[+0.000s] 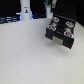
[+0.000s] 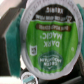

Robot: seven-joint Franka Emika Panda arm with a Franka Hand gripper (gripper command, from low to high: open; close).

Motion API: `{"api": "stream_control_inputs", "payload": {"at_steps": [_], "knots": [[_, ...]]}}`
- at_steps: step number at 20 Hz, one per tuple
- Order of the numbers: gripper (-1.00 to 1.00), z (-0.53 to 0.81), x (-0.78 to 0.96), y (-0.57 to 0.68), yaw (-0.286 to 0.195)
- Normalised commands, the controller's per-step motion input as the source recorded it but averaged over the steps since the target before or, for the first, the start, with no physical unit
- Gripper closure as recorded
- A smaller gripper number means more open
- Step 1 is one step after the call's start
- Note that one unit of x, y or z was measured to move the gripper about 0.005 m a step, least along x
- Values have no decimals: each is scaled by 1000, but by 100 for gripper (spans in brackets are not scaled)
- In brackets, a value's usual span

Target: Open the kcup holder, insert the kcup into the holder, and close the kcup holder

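The kcup (image 2: 47, 42), white with a green foil top, fills the wrist view, very close to the camera and held in my gripper; its lid sits between the teal fingertips. In the exterior view my gripper (image 1: 49, 9) hangs at the top edge, just above the back left of the kcup holder (image 1: 61, 30). The holder is a black box at the exterior view's upper right. Its tray is pulled out toward the front and shows round slots with several pods (image 1: 57, 22) in them.
A white table (image 1: 27, 55) spreads across the exterior view. A white bottle-like object (image 1: 25, 7) stands at the back left. Dark clutter lines the table's far edge.
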Motion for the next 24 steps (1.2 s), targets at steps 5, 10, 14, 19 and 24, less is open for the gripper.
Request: {"api": "stream_control_inputs", "payload": {"at_steps": [5, 10, 14, 19, 24], "knots": [[100, 10, 87, 572, 50], [100, -27, 233, 418, 21], [100, -55, 306, 315, 17], [100, 23, 175, 182, 15], [100, 313, 362, 290, -5]]}}
